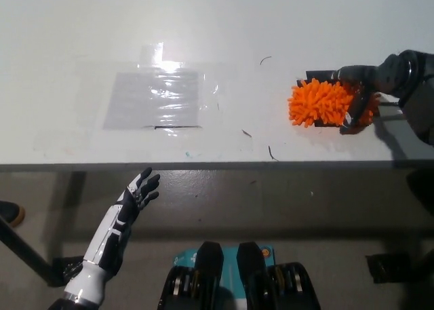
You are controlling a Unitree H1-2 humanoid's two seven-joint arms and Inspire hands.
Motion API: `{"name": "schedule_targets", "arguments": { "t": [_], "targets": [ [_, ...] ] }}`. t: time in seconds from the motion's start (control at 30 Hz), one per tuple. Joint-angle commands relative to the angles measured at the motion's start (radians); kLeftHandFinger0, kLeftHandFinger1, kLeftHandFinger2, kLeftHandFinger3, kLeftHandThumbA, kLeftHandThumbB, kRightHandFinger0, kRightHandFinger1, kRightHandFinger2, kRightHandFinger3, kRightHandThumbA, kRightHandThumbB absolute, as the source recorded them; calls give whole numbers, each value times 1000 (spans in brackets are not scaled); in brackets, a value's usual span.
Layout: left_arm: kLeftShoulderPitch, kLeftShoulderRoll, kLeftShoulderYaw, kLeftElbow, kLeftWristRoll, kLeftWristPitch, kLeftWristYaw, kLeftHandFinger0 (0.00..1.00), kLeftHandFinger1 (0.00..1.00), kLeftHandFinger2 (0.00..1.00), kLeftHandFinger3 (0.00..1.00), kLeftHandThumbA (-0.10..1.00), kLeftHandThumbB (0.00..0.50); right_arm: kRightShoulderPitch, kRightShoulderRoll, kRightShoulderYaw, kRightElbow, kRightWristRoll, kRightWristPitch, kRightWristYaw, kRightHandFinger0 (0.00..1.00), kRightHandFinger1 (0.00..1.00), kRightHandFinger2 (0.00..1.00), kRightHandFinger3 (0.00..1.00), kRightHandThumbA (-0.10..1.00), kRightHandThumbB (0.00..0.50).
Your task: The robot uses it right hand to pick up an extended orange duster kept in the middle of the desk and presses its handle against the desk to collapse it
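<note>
Head view: the orange duster (pixel 325 102) lies on the white desk (pixel 271 25), toward its right side, its fluffy head resting over a dark patch. At the head's right end the black right hand (pixel 361 96) has its fingers curled around it, though how firmly it holds I cannot tell. A clear plastic sheet (pixel 157 96) lies well apart to the left. Below the desk edge, the white left hand (pixel 139 192) hangs with fingers spread, holding nothing.
</note>
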Motion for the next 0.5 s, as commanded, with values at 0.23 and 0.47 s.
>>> {"name": "schedule_targets", "arguments": {
  "t": [0.23,0.47],
  "targets": [
    [-40,19,13,-28,-4,1,-6,1000,1000,1000,1000,998,84,49,51,-105,-10,12,-259,-762,192,596,903,939,-100,141],
    [-45,21,19,-21,-12,-9,-6,1000,1000,1000,1000,977,66,57,36,-122,6,24,-284,-772,119,516,835,825,-100,159]
  ]
}}
